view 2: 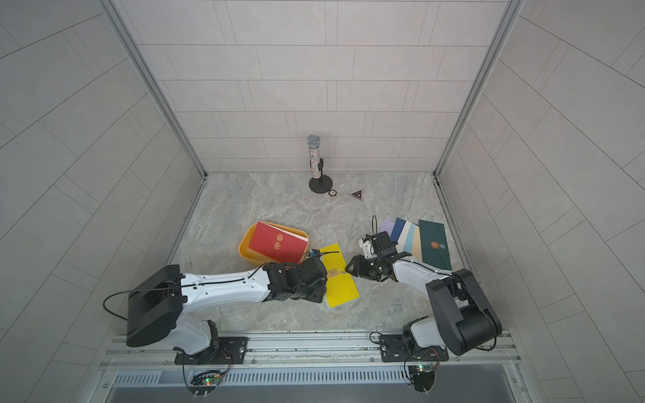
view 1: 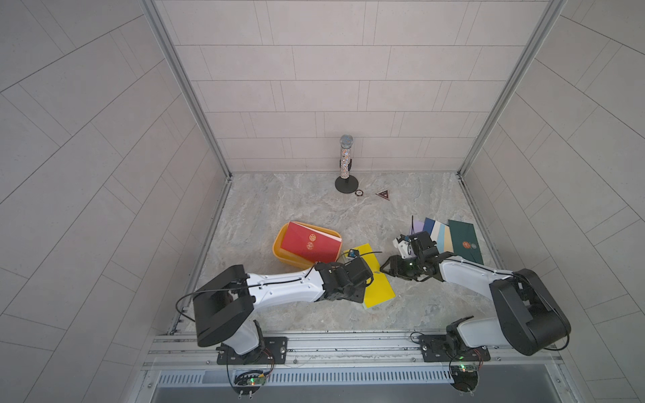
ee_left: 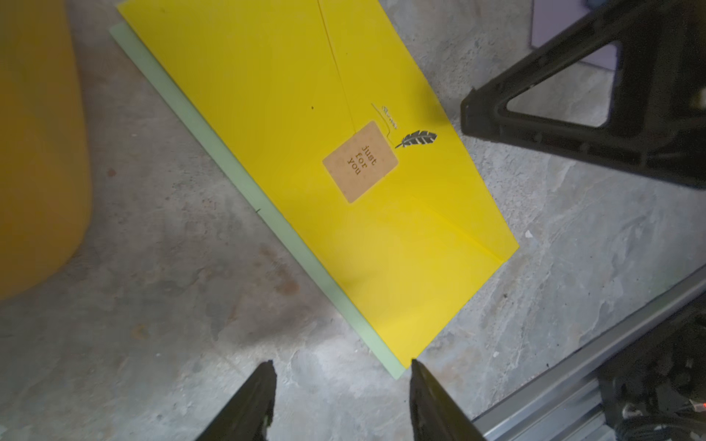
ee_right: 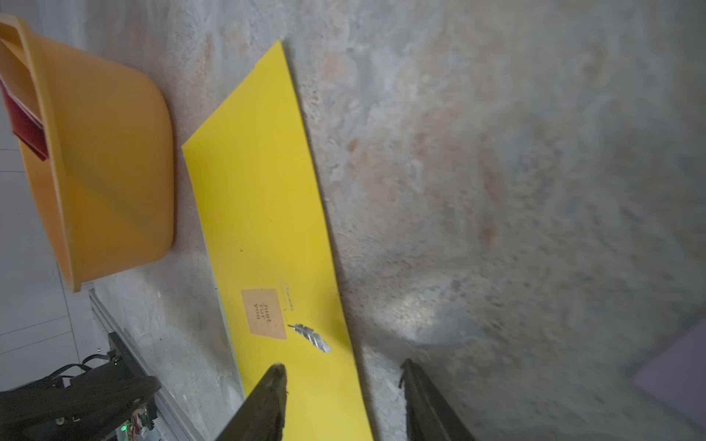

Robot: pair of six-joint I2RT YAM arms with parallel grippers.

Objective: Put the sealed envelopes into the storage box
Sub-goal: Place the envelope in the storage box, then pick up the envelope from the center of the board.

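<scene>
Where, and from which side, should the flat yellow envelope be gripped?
Take the yellow envelope by its long edge facing the right gripper, away from the box. It lies flat on a green envelope that sticks out on the box side; pinching there would probably catch both.

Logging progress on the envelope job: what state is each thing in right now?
storage box: upright, more than one envelope inside
red envelope: in the box, resting over its rim
yellow envelope: sealed, flat on the table
pale green envelope: under the yellow one
fanned envelopes: overlapping, outside the box
left end effector: open, empty
right end effector: open, empty
microphone: upright
</scene>
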